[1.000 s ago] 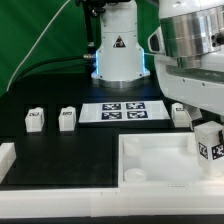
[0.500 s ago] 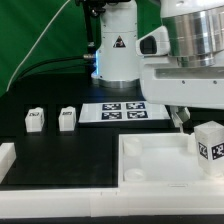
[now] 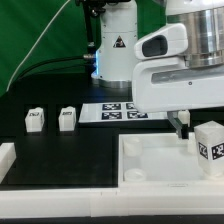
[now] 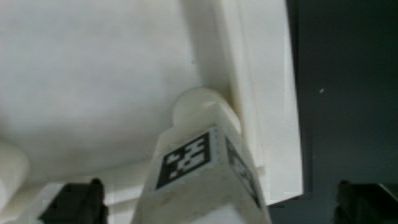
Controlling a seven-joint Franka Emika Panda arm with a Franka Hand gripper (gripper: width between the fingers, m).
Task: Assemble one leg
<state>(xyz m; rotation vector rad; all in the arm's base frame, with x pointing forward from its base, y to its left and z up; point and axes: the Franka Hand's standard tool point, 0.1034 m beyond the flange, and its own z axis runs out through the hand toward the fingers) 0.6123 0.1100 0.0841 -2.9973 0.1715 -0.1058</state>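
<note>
The arm's base column [image 3: 118, 30] is a smooth, rounded white pedestal with a dark triangular sticker [image 3: 117, 43] on its front and a blue light [image 3: 99, 66] glowing at its foot. Closer in, the wrist housing [image 3: 185, 75] is a bulky glossy white shell under a ribbed silver-grey collar [image 3: 200, 30]. The fingers [image 3: 181, 124] are grey with black tips.

In the wrist view both dark fingertips [image 4: 79, 203] of the claw [image 4: 222, 203] are cut off by the picture's edge, as is one end of the leg [image 4: 199, 165] between them; the tray [image 4: 89, 70] behind is blurred; in the exterior view the arm's housing [image 3: 185, 65] hides part of the claw and one end of the marker board [image 3: 112, 111]; the tray runs out past the exterior view's right edge; the tags on the spare leg [image 3: 33, 120] and its neighbour [image 3: 67, 118] on the desk [image 3: 70, 150] are too small to read.
</note>
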